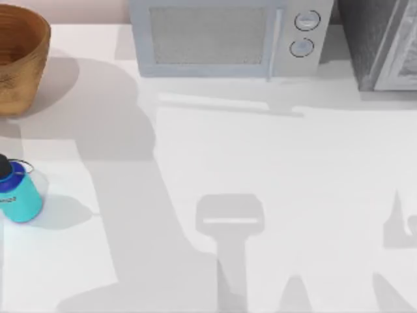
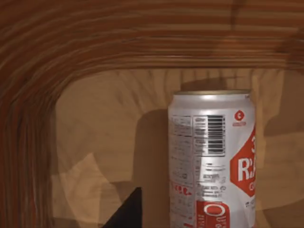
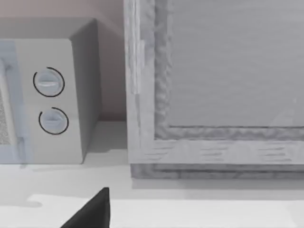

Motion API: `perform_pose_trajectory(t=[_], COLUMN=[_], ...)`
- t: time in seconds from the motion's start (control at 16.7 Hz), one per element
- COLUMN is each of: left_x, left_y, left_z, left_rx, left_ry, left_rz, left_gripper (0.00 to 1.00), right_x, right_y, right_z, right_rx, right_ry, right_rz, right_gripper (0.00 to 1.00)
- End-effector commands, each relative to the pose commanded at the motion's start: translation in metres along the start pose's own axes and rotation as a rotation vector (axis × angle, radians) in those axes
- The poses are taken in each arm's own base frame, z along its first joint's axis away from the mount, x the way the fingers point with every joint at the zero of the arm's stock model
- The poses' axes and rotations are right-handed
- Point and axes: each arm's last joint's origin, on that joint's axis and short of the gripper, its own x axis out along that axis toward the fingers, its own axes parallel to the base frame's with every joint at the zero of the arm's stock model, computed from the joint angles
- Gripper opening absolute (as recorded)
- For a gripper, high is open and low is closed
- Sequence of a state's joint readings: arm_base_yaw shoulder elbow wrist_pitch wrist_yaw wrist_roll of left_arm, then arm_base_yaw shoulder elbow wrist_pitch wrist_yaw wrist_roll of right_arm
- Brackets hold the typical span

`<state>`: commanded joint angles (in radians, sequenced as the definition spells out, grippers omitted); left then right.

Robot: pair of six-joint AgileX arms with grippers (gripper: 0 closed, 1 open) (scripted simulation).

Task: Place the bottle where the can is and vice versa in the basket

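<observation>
The basket (image 1: 16, 62) stands at the table's (image 1: 273, 195) far left corner, and the bottle (image 1: 18, 192) stands on the table nearer the front at the left edge, well apart from it. In the left wrist view the can (image 2: 211, 159) lies on its side inside the basket (image 2: 71, 57), near its wall. A microwave (image 1: 225, 36) sits along the back edge at the middle, with a cabinet (image 1: 384, 42) just beside it on the right.
</observation>
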<state>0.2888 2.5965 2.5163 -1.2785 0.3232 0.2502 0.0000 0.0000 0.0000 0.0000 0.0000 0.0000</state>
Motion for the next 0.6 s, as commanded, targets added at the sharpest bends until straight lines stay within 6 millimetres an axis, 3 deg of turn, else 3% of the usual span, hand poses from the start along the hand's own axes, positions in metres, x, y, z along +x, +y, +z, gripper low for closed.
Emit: perform_pose_trajectory(t=[0.18,0.6], left_x=[-0.007,0.038], left_y=[-0.008,-0.001], left_z=[0.004,0.001], left_rx=[0.019,0.000], left_ry=[-0.023,0.000], left_rz=[0.002,0.000], left_gripper=[1.00,1.00], right_x=[0.000,0.000], right_y=[0.000,0.000], right_z=[0.000,0.000], right_rx=[0.000,0.000], right_ry=[0.000,0.000], right_rz=[0.000,0.000], right_gripper=[1.00,1.00])
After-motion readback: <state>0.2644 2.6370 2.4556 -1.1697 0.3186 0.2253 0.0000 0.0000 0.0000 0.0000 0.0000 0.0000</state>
